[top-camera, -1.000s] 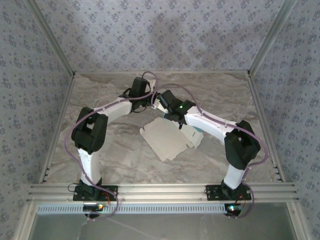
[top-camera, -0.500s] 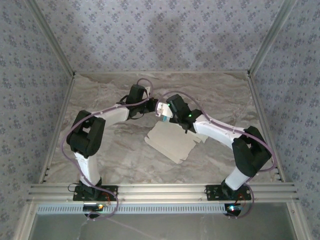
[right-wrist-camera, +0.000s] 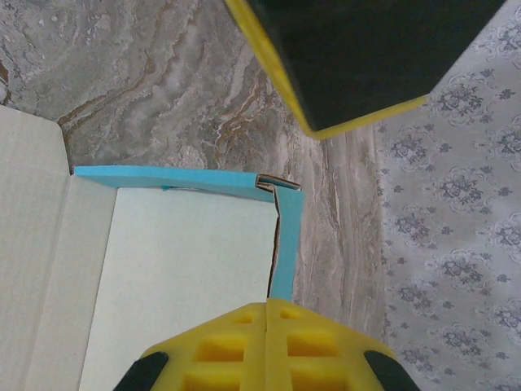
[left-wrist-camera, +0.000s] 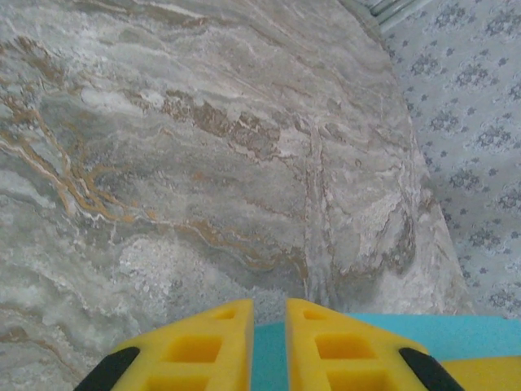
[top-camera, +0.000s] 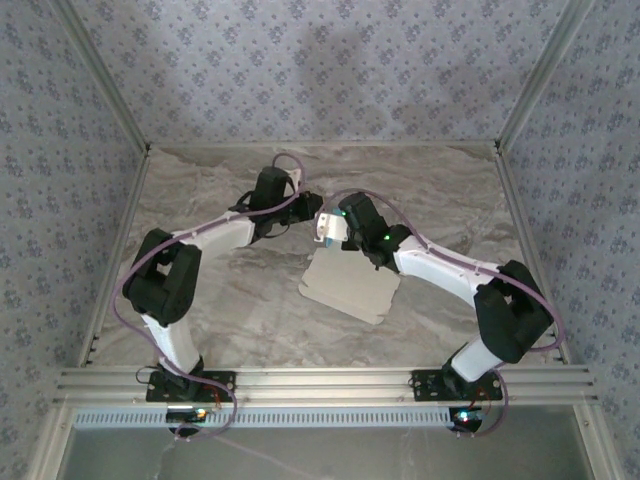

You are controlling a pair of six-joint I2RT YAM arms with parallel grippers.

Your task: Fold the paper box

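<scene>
The paper box (top-camera: 350, 287) lies beige side up mid-table, its far edge lifted. In the right wrist view its pale inner panel (right-wrist-camera: 187, 269) is framed by two raised light blue walls that meet at a corner (right-wrist-camera: 281, 189). My right gripper (right-wrist-camera: 267, 303) is shut on the near end of the right-hand blue wall; from above it sits at the box's far edge (top-camera: 323, 232). My left gripper (left-wrist-camera: 269, 303) hovers just behind that corner (top-camera: 303, 212), jaws a narrow slit apart, with blue card (left-wrist-camera: 456, 334) lying beneath them, not clamped. One left finger (right-wrist-camera: 366, 57) shows above the corner.
Bare marble table (top-camera: 220, 290) lies around the box. Patterned walls close in the back (top-camera: 320, 70) and both sides, with metal rails (top-camera: 320, 380) along the near edge. The two arms nearly meet above the box's far edge.
The box has slid and turned to sit squarer under the right arm. The right gripper turned almost in place with the wall in its grip. The left jaws narrowed.
</scene>
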